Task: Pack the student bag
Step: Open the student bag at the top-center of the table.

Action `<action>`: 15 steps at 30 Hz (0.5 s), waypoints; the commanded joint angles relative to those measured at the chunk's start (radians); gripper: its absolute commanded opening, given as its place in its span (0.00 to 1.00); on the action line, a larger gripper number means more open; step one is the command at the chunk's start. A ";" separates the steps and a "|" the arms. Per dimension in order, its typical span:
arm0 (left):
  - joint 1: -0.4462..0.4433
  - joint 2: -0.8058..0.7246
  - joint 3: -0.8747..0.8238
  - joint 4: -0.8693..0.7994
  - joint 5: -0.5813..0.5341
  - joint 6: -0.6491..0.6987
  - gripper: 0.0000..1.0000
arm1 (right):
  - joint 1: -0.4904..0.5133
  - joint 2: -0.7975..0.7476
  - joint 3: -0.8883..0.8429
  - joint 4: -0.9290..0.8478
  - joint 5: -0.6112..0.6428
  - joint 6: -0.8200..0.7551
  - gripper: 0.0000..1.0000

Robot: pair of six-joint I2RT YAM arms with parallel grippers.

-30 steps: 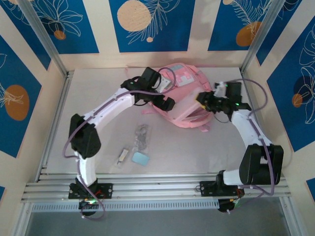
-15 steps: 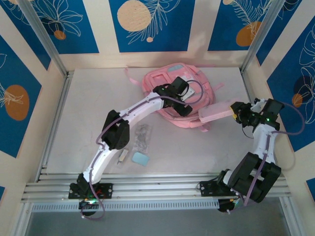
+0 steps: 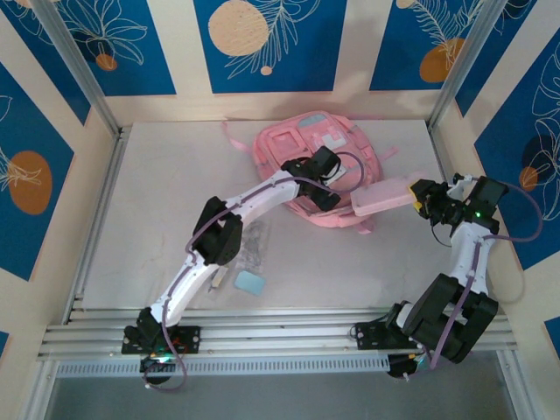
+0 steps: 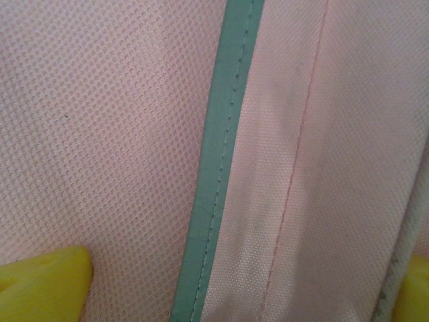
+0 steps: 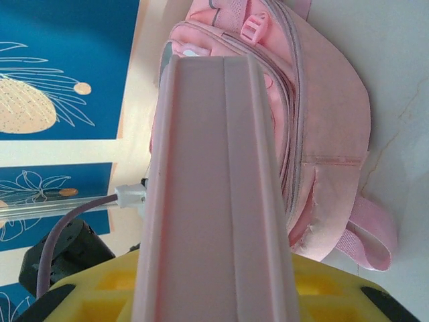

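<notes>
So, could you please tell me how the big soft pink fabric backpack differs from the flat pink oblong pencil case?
Size: the big soft pink fabric backpack is far larger than the flat pink oblong pencil case.
Pose: the backpack lies on the table; the pencil case is held at one end in the jaws of the right gripper.
Look: the backpack has pockets, straps and grey-blue trim; the pencil case is plain and smooth.
Both are pink.

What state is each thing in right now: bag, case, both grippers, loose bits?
student bag: lying flat on the table, front up; zip unclear.
pencil case: gripped at one end, pointing at the bag.
left gripper: jaws open, close over the bag's fabric.
right gripper: jaws shut on the pencil case.
small blue block: loose on the table.
clear packet: loose on the table.
</notes>
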 commanded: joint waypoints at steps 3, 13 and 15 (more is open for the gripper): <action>0.006 0.050 0.000 -0.146 0.167 0.016 0.96 | -0.018 -0.064 0.007 0.021 -0.007 0.024 0.20; 0.057 0.025 0.109 -0.159 0.163 -0.128 0.00 | -0.048 -0.101 0.048 -0.010 0.033 0.027 0.18; 0.073 -0.023 0.109 -0.140 0.203 -0.177 0.00 | -0.063 -0.104 0.056 -0.012 0.040 0.034 0.18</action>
